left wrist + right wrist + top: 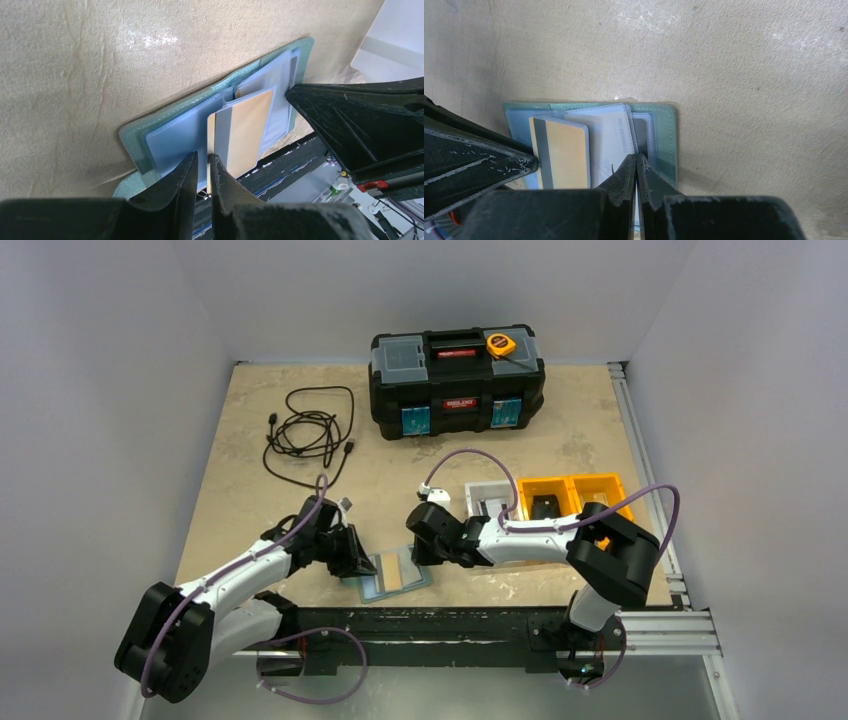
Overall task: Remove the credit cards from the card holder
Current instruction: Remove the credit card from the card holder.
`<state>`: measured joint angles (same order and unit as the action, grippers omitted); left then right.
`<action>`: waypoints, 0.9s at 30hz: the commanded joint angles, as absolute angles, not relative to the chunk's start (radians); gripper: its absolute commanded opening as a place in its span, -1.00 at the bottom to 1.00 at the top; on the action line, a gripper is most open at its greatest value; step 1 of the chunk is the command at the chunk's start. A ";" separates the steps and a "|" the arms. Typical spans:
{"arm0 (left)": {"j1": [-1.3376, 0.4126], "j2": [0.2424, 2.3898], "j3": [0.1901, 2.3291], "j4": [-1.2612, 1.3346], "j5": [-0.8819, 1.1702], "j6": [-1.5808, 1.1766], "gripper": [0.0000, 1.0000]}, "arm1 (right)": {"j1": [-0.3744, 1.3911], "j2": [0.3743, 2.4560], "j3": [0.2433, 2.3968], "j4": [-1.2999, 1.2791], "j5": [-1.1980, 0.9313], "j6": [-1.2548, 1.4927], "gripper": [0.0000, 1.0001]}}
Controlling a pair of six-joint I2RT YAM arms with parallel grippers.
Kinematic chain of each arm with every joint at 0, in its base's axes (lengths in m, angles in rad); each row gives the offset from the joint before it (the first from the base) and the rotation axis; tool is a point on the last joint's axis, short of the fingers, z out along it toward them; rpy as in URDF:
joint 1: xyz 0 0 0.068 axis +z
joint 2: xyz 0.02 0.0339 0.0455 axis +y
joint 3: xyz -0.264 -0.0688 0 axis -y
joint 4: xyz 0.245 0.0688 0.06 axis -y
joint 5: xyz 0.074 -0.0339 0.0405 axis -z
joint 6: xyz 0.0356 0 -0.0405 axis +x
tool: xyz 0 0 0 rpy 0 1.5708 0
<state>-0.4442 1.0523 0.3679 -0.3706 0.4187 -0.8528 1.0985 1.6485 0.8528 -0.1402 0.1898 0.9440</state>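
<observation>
Card holder [372,585] btwn L claw [365,562], R claw [420,550].

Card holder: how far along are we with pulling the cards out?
Done: the card holder lies open. In hand: the tan card is partly out, its corner seemingly in the jaws of the left gripper, while the right gripper pinches a pocket edge. To do: freeing that card, and a dark card sits in its pocket.
</observation>
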 commanded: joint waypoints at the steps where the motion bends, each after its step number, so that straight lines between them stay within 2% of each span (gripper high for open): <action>1: -0.434 1.042 0.337 -0.307 0.464 -0.870 -0.69 | 1.092 1.700 0.805 -0.272 0.205 0.915 -1.00; 16: -0.434 1.086 0.274 -0.138 0.552 -0.932 -0.70 | 1.092 1.714 0.819 -0.268 0.199 0.906 -1.00; 24: -0.434 1.092 0.277 -0.112 0.568 -0.950 -1.00 | 1.092 1.715 0.819 -0.269 0.201 0.905 -1.00; 27: -0.434 1.070 0.289 -0.157 0.549 -0.947 -1.00 | 1.092 1.713 0.816 -0.269 0.202 0.907 -1.00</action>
<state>-0.4393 1.0897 0.2798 -0.1558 0.5522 -0.9356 1.0973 1.6497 0.8532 -0.1371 0.1883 0.9382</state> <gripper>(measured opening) 0.011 0.003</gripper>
